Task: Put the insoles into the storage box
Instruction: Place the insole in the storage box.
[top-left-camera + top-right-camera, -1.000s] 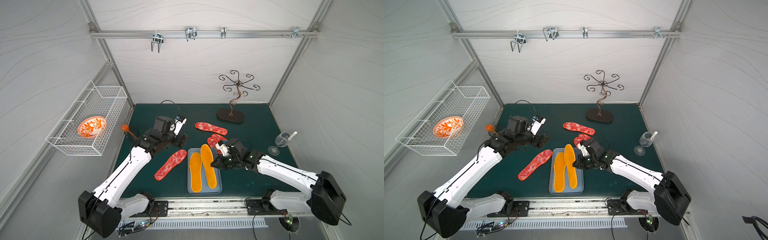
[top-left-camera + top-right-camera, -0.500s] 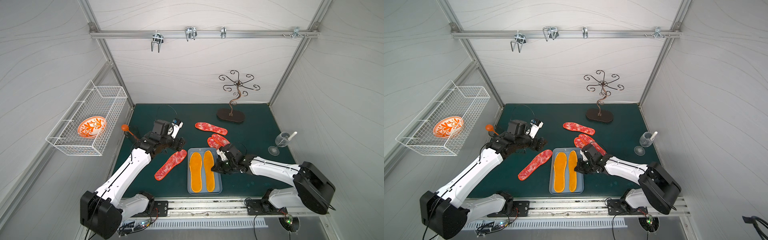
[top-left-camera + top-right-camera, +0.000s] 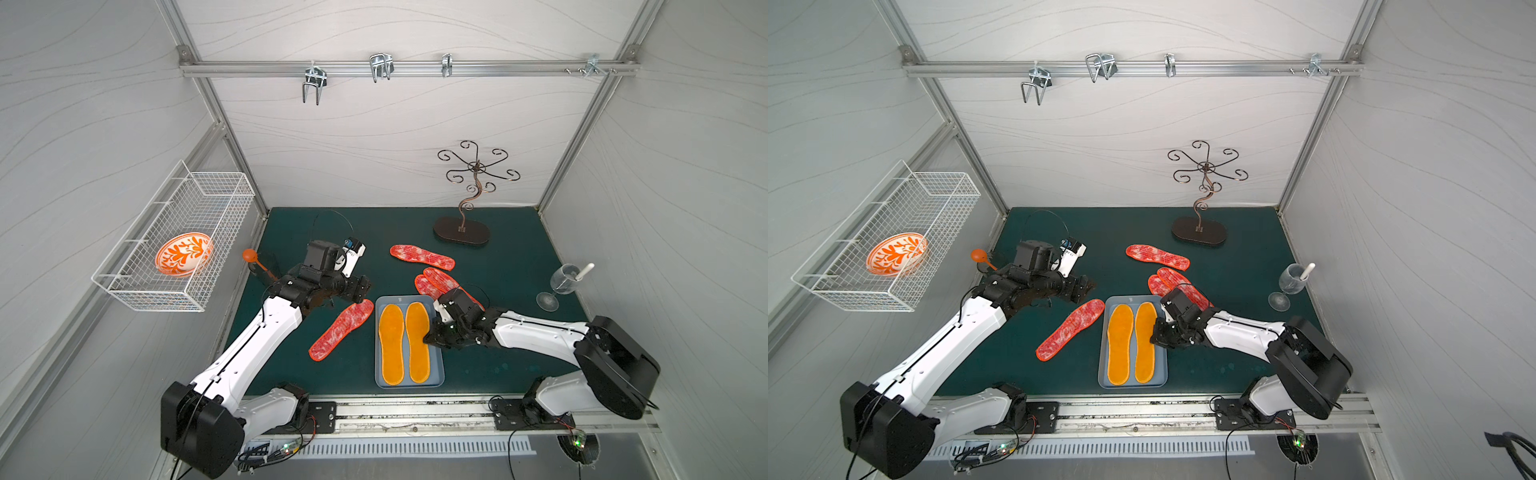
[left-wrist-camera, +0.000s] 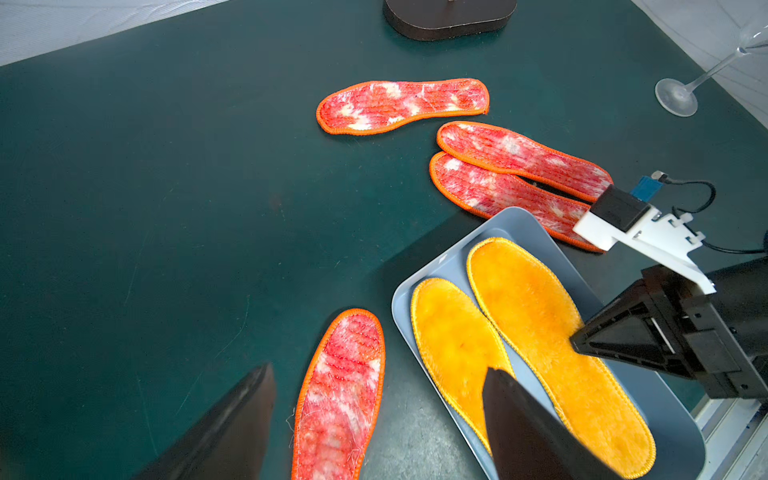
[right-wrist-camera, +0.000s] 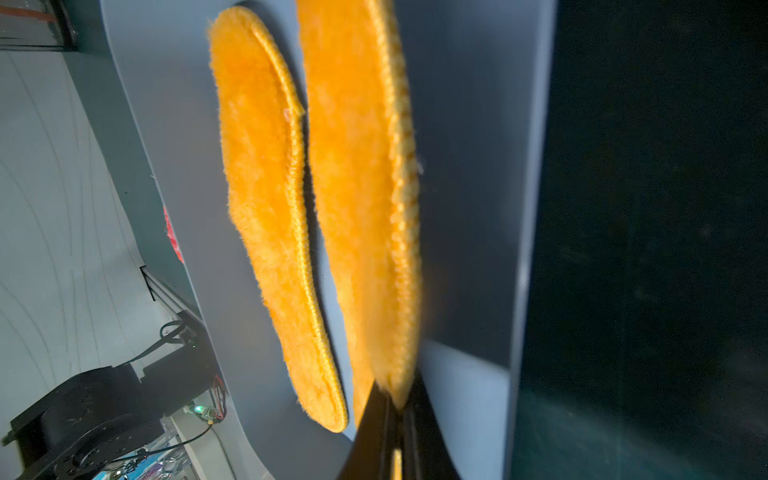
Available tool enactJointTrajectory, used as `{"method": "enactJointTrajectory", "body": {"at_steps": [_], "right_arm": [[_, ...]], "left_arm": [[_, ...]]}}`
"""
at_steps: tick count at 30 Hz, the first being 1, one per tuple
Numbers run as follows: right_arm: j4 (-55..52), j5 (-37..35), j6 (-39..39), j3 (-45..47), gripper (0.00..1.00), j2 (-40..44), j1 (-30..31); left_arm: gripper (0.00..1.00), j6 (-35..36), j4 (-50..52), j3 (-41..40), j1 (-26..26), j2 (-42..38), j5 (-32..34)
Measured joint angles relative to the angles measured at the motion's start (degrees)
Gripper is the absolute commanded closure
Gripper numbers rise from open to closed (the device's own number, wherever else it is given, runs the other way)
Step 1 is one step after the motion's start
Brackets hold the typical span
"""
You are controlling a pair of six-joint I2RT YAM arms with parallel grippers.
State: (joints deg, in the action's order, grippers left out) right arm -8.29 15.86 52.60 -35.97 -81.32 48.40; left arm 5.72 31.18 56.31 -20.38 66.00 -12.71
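The grey-blue storage box (image 3: 409,383) (image 3: 1131,384) lies near the table's front edge. Two yellow insoles lie side by side in it, in both top views. My right gripper (image 3: 428,338) (image 5: 395,399) is shut on the edge of the right one (image 3: 417,353) (image 5: 357,166), reaching in over the box's right rim. The other yellow insole (image 3: 391,345) lies free. My left gripper (image 3: 365,291) (image 4: 379,370) is open above the far tip of a red-and-white insole (image 3: 340,329) (image 4: 340,395) left of the box. A lone red insole (image 3: 422,257) and two overlapping red insoles (image 3: 436,280) lie behind the box.
A scrolled metal stand (image 3: 461,235) is at the back right. A wine glass (image 3: 561,284) is by the right wall. A wire basket (image 3: 178,241) holding an orange-patterned bowl hangs on the left wall. An orange knobbed lever (image 3: 250,255) is near my left arm.
My right gripper has brought the tilted yellow insole down flat into the box beside the other one. My left gripper has moved nearer to the red insole left of the box.
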Motion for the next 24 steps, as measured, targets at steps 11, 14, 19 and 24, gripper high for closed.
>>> {"method": "enactJointTrajectory", "body": {"at_steps": [11,14,19,24], "right_arm": [[-3.63,-1.07,-3.10,-1.97,0.80,-0.07,0.00],[-4.55,-1.40,-4.04,-2.23,0.75,-0.07,0.00],[-6.23,-1.88,-5.62,-3.34,0.70,-0.07,0.00],[-8.66,-2.56,-7.28,-5.09,0.64,0.00,0.02]], "left_arm": [[0.16,-0.39,-0.17,-0.44,0.11,0.00,0.02],[0.16,-0.46,-0.17,-0.63,0.11,0.00,0.04],[0.16,-0.68,-0.20,-0.68,0.11,0.00,0.11],[0.16,-1.38,-0.20,-0.68,0.13,0.00,0.37]]}}
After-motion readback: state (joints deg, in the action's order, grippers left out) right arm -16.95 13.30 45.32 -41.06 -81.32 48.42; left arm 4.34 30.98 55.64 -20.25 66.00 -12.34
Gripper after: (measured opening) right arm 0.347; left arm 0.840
